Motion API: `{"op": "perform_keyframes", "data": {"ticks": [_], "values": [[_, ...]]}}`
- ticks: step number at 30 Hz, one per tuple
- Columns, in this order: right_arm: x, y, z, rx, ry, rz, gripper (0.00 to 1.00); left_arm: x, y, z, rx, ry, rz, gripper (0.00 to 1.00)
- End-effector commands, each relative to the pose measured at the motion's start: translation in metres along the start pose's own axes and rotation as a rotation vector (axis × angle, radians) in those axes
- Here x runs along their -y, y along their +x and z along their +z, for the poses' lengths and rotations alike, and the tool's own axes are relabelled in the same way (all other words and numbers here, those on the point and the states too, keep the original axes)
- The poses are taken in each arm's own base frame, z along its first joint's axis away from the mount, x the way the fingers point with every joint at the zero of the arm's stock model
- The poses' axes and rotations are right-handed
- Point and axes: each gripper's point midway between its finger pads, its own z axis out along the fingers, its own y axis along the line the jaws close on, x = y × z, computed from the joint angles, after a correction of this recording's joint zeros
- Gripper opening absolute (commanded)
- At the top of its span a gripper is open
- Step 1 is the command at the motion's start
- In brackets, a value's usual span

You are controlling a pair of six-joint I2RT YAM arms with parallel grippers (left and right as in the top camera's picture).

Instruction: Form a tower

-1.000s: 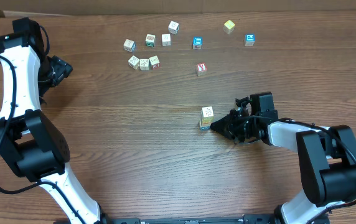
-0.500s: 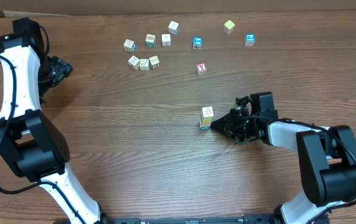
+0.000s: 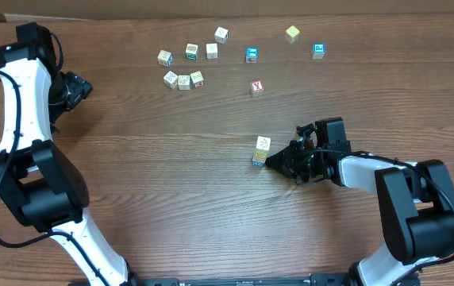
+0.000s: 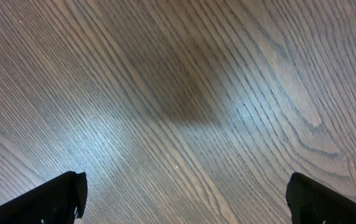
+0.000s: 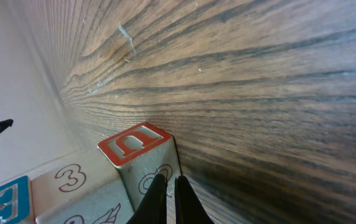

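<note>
The tower [image 3: 262, 151] is seen standing mid-surface [image 3: 171, 183], well apart from the loose cubes [image 3: 184, 79]. The right end effector [image 3: 273, 161] is closed tight, empty, with its tips against the tower's lower part. The left end effector [image 4: 184, 186] is spread wide, empty.

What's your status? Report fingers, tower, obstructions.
Left fingers open over table. Right fingers shut, tips at base of standing tower. Loose cubes far off, nothing in the way.
</note>
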Motion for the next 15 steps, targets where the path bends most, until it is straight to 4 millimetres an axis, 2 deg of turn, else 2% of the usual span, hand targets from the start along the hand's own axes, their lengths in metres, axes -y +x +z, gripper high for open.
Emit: {"op": "perform_keyframes", "data": {"ticks": [1,6,15], "values": [[0.003,0.004,0.002,-0.013,0.002,0.009,0.04,0.004,-0.002,-0.002,0.011,0.006,0.012,1.00],[0.007,-0.004,0.002,0.031,0.033,0.050,0.04,0.004,-0.002,-0.002,0.011,0.006,0.012,1.00],[-0.003,-0.014,0.002,0.067,-0.004,-0.007,0.04,0.004,-0.002,-0.002,0.011,0.006,0.012,0.99]]}}
